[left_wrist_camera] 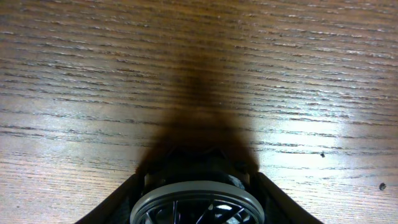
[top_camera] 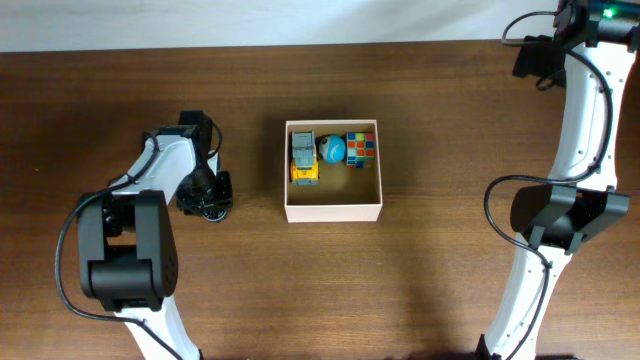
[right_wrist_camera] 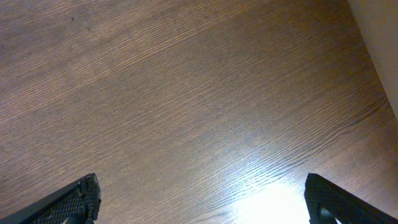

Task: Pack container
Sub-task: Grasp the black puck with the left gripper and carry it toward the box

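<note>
Seen from overhead, a dark brown wooden table [top_camera: 450, 280] fills the view. At its middle sits the container [top_camera: 333, 211], a square, shallow cardboard box with white outer walls and a tan inside, standing flat and open at the top.

Three toys lie in a row along its far wall:
- A yellow and grey toy truck [top_camera: 304, 158] is in the far left corner.
- A small blue rounded toy [top_camera: 332, 150] is just beside the truck, in the middle.
- A cube of many coloured squares [top_camera: 361, 150] is in the far right corner.

The near half of the box floor is bare.

Your left gripper [top_camera: 207, 198] is down at the table, well to the left of the container and apart from it. In the left wrist view a round grey ring with dark spokes inside [left_wrist_camera: 196, 202], like a small wheel, sits between the two dark fingers [left_wrist_camera: 118, 208]. The fingers lie close against both sides of the ring. They are pinching it, not only flanking it.

Your right gripper [right_wrist_camera: 201, 179] is far off on the right side of the table, well away from the box. Its black ribbed fingers [right_wrist_camera: 74, 202] are spread wide, released, with only bare wood grain between them.
</note>
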